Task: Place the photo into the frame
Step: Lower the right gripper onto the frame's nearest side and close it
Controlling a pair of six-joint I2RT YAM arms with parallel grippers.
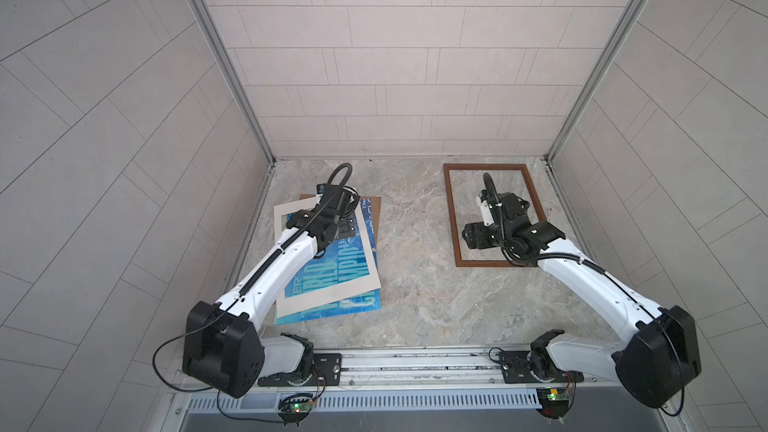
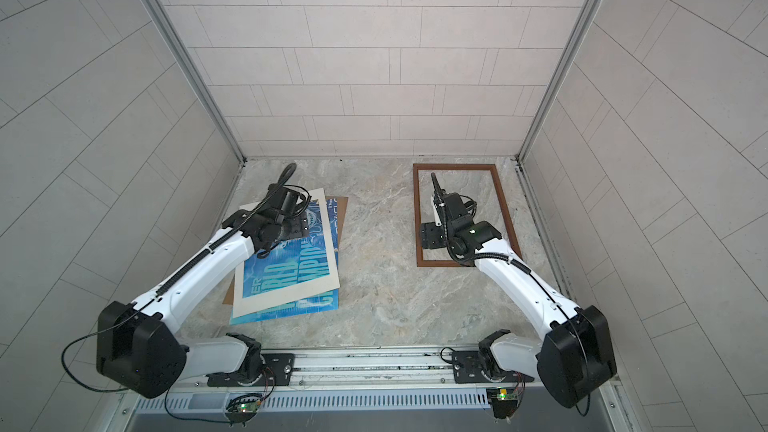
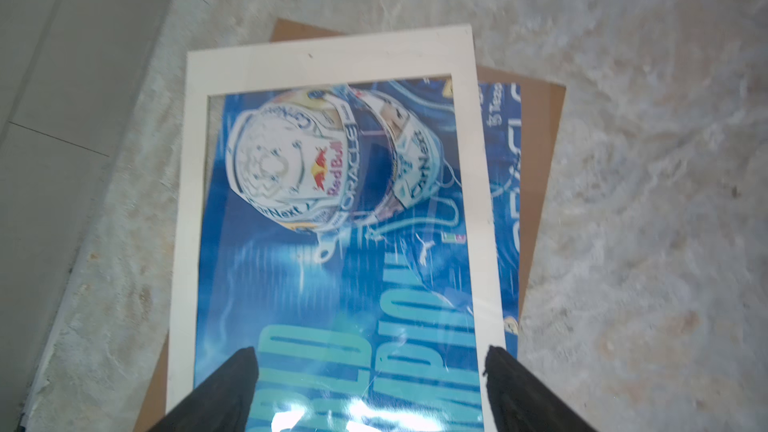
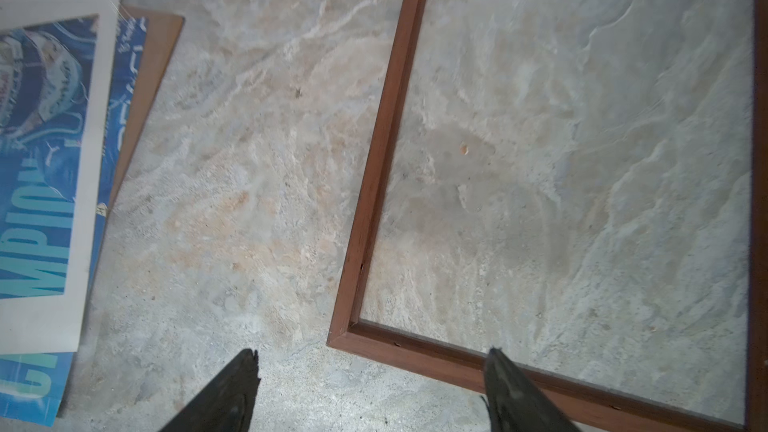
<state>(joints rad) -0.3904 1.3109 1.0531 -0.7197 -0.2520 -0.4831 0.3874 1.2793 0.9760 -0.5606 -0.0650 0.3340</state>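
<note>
1. The photo [image 1: 332, 263] [image 2: 291, 268] is lying face up on the left side of the table [image 1: 415, 284], with its white helmet picture towards the far end and its light-blue lettering towards the near end.
2. A white mat border [image 1: 328, 295] [image 2: 286, 299] is lying askew on top of it, so a strip of the photo is sticking out along the mat's right and near edges.
3. A brown backing board [image 1: 374, 209] [image 2: 340, 209] is lying under both (only its far right corner and a sliver on the left are showing).
4. The frame [image 1: 451, 218] [image 2: 417, 218] is lying flat on the right side of the table, well apart from the stack, with bare marbled surface showing through it.
5. The left gripper [image 3: 370, 357] is hovering over the stack with its fingers [image 3: 232, 388] spread wide and nothing between them; the photo's [image 3: 332, 284] lettering is showing in the gap.
6. The right gripper [image 4: 372, 357] is hovering over the near left corner of the frame [image 4: 374, 184], with its fingers [image 4: 511, 392] likewise standing apart and gripping nothing.
7. Whether either gripper is touching what lies below it, I cannot tell.
</note>
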